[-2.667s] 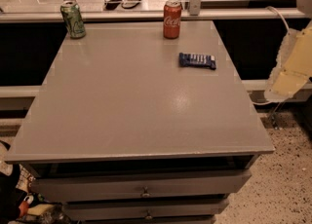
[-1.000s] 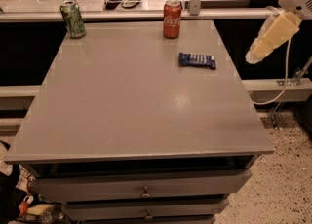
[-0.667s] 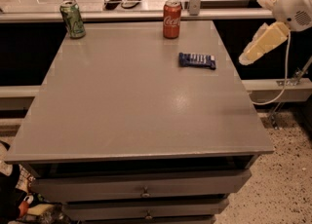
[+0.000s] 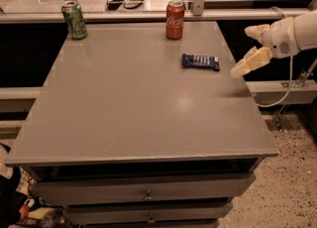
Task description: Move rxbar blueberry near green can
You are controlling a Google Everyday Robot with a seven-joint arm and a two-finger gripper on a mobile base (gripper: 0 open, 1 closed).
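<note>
The rxbar blueberry (image 4: 200,62), a dark blue flat wrapper with pale print, lies on the grey table (image 4: 124,118) at the right of its far half. The green can (image 4: 74,20) stands upright at the far left corner. My gripper (image 4: 249,48) hangs over the table's right edge, just right of the bar and above table height. Its pale fingers (image 4: 251,62) are spread apart and hold nothing.
A red-orange Coca-Cola can (image 4: 175,20) stands at the far edge, behind and left of the bar. A rail and glass partition (image 4: 148,14) run behind the table. Drawers (image 4: 146,192) sit below the front edge. A cable (image 4: 285,93) hangs at the right.
My arm has swung in from the right and come down, bringing the gripper closer to the bar. The bar and both cans have not moved.
</note>
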